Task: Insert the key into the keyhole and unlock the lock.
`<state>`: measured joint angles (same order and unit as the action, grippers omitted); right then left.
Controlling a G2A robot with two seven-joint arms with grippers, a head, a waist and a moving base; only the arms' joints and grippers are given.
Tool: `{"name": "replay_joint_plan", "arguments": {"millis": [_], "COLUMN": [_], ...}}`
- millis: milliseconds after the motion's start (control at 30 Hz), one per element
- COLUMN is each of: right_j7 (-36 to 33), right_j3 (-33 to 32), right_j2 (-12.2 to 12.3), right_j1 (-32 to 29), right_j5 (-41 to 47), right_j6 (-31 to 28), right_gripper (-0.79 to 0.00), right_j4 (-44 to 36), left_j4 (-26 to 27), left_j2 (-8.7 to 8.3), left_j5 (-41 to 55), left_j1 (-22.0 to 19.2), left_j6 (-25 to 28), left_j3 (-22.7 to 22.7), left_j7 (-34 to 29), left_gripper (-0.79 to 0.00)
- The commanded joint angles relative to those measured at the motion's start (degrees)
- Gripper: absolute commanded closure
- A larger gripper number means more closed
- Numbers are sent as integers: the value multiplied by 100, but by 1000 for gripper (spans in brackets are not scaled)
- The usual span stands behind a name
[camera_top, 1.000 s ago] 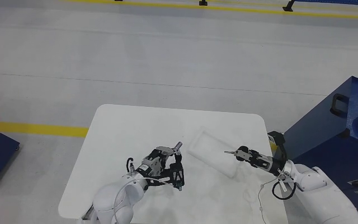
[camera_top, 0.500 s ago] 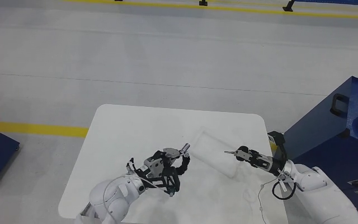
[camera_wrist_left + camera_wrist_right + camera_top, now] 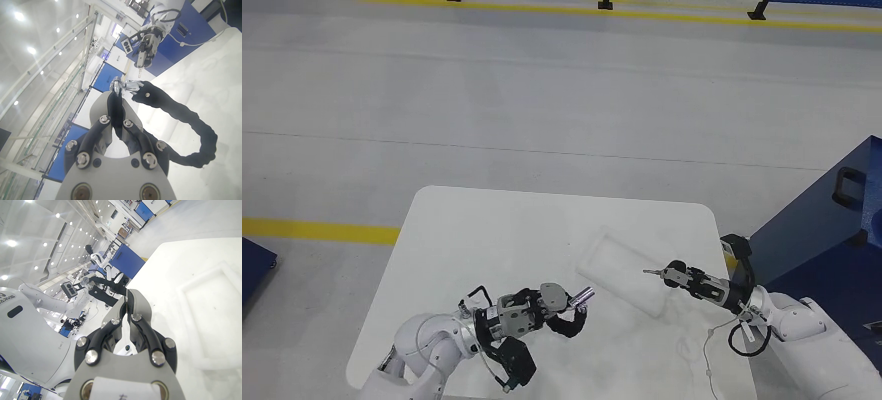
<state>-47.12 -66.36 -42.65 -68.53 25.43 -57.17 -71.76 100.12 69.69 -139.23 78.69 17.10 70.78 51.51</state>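
- Table (image 3: 472, 250): white top with rounded corners; both arms are over its near half.
- Left gripper (image 3: 116, 101): held above the near left part of the table. Fingers are closed firmly on the lock's black sleeve, just behind its metal head.
- Lock (image 3: 130, 86): a black-sleeved cable loop with a chrome head, carried clear of the table. The chrome end points toward the right gripper, and the loop curves free beside the left gripper.
- Tray (image 3: 614, 272): white and shallow, lying on the table between the two grippers.
- Key (image 3: 650, 271): held over the tray's right part with its tip directed at the lock. It is apart from the lock and not inserted.
- Right gripper (image 3: 667, 273): above the table's right side, fingers pinched shut on the key's head.
- Cabinet (image 3: 832, 220): blue, standing on the floor just beyond the table's right edge.
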Motion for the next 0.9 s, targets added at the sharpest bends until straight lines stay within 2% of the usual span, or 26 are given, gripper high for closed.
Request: {"name": "replay_joint_plan", "arguments": {"millis": [0,400,467,500,567,700,800,867], "right_j7": [0,0,0,0,0,0,0,0], "right_j3": [0,0,0,0,0,0,0,0], "right_j2": [0,0,0,0,0,0,0,0], "right_j1": [0,0,0,0,0,0,0,0], "right_j5": [0,0,0,0,0,0,0,0], "right_j6": [0,0,0,0,0,0,0,0], "right_gripper": [0,0,0,0,0,0,0,0], "right_j4": [0,0,0,0,0,0,0,0], "left_j4": [-114,-133,-243,-322,-693,-1410,-1850,-2069], "left_j2": [-10,-13,0,-10,4,-20,-2,13], "left_j5": [34,115,436,350,865,467,353,273], "left_j1": [-64,-105,-94,-169,-334,-862,-1167,-1333], "left_j6": [-115,-159,-252,-248,-208,-442,-830,-1073], "left_j3": [-31,-106,-136,-213,-311,-654,-906,-1039], "left_j7": [98,206,231,477,1134,2397,3031,3232], "left_gripper": [0,0,0,0,0,0,0,0]}}
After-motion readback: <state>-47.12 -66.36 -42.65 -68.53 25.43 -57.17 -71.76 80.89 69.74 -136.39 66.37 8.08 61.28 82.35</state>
